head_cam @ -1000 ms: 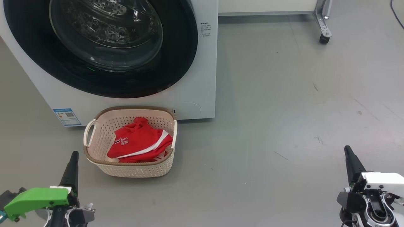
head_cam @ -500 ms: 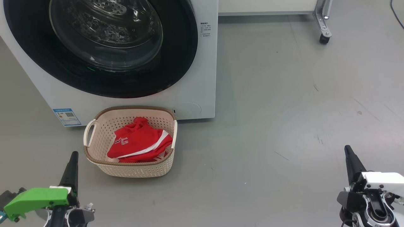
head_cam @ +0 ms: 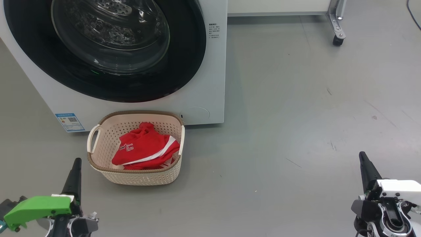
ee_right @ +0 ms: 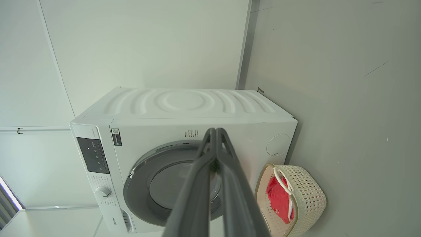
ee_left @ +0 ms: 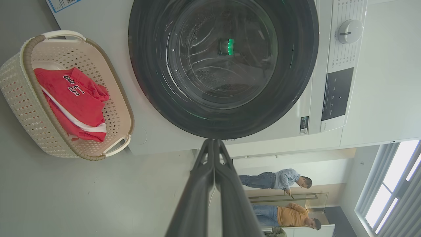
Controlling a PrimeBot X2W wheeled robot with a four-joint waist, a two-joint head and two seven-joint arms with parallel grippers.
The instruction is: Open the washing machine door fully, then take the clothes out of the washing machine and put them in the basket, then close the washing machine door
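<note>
The white washing machine [head_cam: 204, 82] stands at the upper left, and its black-rimmed round door [head_cam: 184, 49] lies flush against the front, closed. In front of it on the floor sits the cream basket [head_cam: 98, 144] with red clothes [head_cam: 144, 148] bearing white stripes and lettering inside. My left gripper [head_cam: 76, 163] is shut and empty at the lower left, just left of the basket. Far off at the lower right, my right gripper [head_cam: 362, 156] is shut and empty too. The left wrist view shows the door [ee_left: 296, 82], basket [ee_left: 19, 85], clothes [ee_left: 72, 98] and shut fingers [ee_left: 213, 144]. The right wrist view shows the machine [ee_right: 184, 105].
Grey floor stretches to the right of the machine. A wheeled metal leg [head_cam: 338, 29] of a white bench stands at the upper right. Two people [ee_left: 279, 179] stand in the background of the left wrist view, beyond the machine.
</note>
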